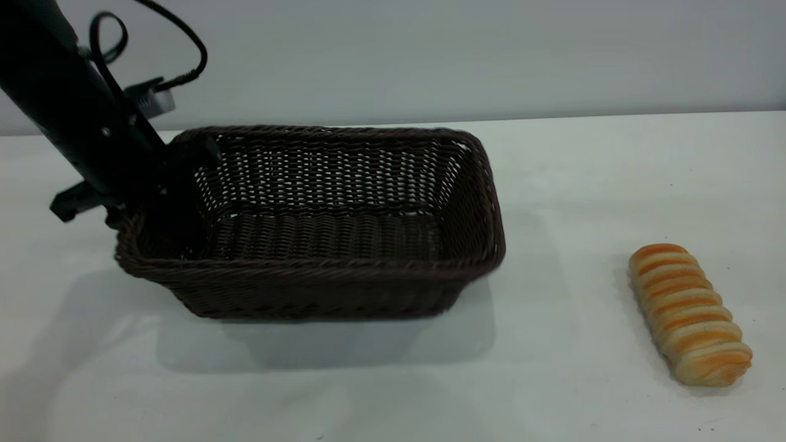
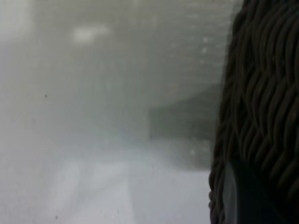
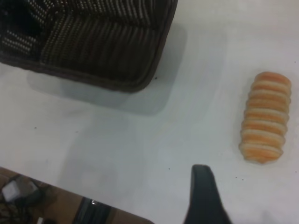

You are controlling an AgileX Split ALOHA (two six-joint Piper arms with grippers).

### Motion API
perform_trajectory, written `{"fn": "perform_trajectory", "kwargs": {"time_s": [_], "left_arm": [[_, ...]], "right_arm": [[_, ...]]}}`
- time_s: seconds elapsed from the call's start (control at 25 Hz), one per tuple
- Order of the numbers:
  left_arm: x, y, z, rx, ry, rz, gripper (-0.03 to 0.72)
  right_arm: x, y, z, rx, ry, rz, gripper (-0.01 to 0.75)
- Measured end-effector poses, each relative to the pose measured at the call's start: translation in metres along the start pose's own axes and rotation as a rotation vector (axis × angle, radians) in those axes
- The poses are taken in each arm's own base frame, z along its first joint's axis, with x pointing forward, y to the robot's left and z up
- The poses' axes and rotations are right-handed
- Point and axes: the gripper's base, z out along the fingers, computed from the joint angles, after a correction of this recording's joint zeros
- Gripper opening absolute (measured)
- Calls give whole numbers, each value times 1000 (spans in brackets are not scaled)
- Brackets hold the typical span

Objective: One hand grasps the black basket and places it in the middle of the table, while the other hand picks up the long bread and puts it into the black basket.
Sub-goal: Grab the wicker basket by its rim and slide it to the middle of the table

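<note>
The black basket is held just above the table, left of its middle, open side up. My left gripper is shut on its left end wall; one finger lies against the wicker in the left wrist view. The long bread lies on the table at the front right, well clear of the basket. In the right wrist view the bread and a basket corner show. My right gripper hovers above the table near the bread, open and empty, with only one finger showing.
A grey wall runs behind the table's far edge. The table's front edge shows in the right wrist view, with cables and a brown floor below it. Bare white tabletop lies between basket and bread.
</note>
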Motion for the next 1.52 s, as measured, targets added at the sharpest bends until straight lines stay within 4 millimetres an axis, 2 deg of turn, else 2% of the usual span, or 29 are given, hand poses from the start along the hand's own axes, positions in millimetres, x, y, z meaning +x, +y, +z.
{"fn": "perform_trajectory", "kwargs": {"time_s": [0.4, 1.16, 1.24, 1.36, 1.44, 1.52], "left_arm": [[0, 6, 19, 1, 16, -19, 212], [1, 5, 21, 7, 28, 50, 208], [1, 5, 20, 8, 34, 59, 247], [1, 4, 17, 12, 29, 68, 375], [-1, 1, 8, 16, 7, 77, 467], [-2, -3, -6, 15, -23, 100, 527]], "right_arm": [[0, 0, 0, 0, 1, 0, 491], [2, -1, 0, 14, 19, -11, 491], [2, -1, 0, 12, 24, -11, 491], [2, -1, 0, 12, 25, -11, 491], [2, -1, 0, 12, 26, -11, 491], [2, -1, 0, 11, 27, -11, 491]]}}
